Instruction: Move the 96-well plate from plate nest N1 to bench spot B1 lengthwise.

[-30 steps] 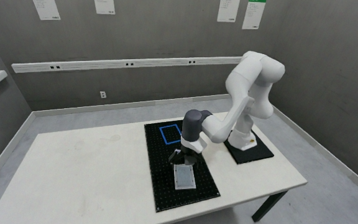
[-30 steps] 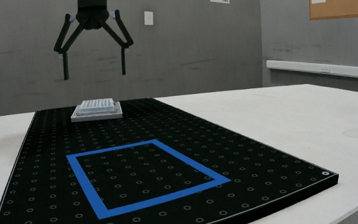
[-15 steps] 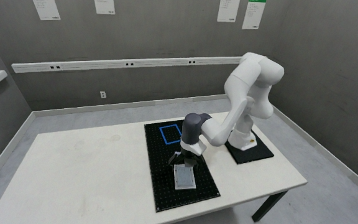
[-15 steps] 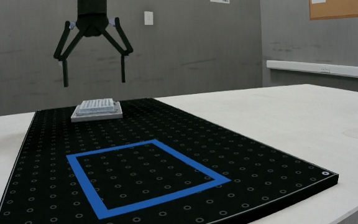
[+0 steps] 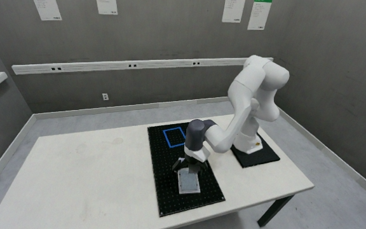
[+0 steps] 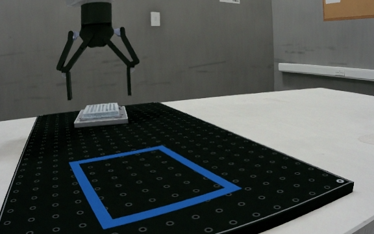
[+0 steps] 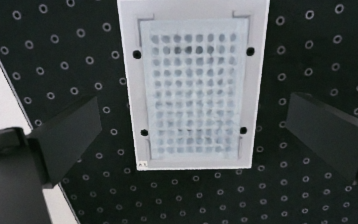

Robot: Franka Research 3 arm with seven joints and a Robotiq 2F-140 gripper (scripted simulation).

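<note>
The clear 96-well plate sits in the white plate nest on the black perforated board. It also shows in the top view and the exterior view. My gripper hangs straight above the plate, fingers wide open and empty, one on each long side of the plate, tips a short way above it. In the wrist view the gripper has its two fingers flanking the nest left and right. The blue taped outline lies at the other end of the board, also in the top view.
The black board lies on a white table. The arm's base stands on a black pad to the right of the board. Grey walls stand behind the table.
</note>
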